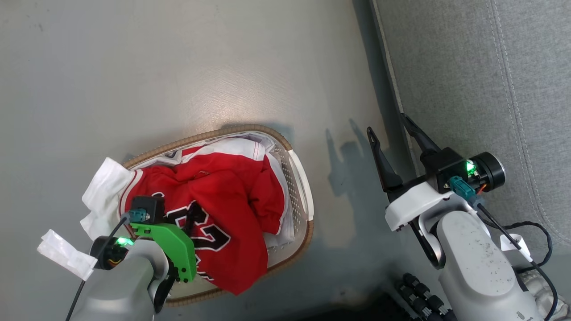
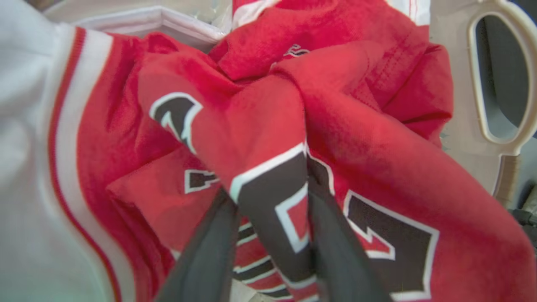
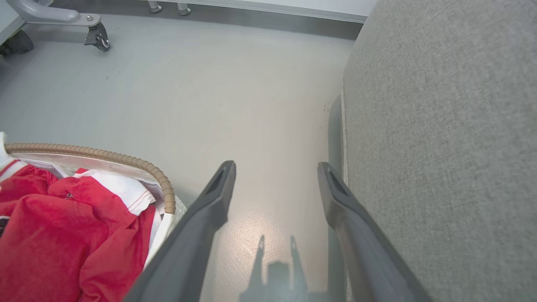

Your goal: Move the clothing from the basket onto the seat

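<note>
Clothing between closing left fingers in basket; lift high to clear rim toward seat; right fingers spread.

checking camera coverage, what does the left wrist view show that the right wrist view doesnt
Left wrist view: the left gripper, jaws closing on a fold of clothing at its black numerals, and the basket handle.
Right wrist view: the right gripper, jaws open above the floor, the seat beside it, and a caster.
Both: red clothing in the basket.
</note>
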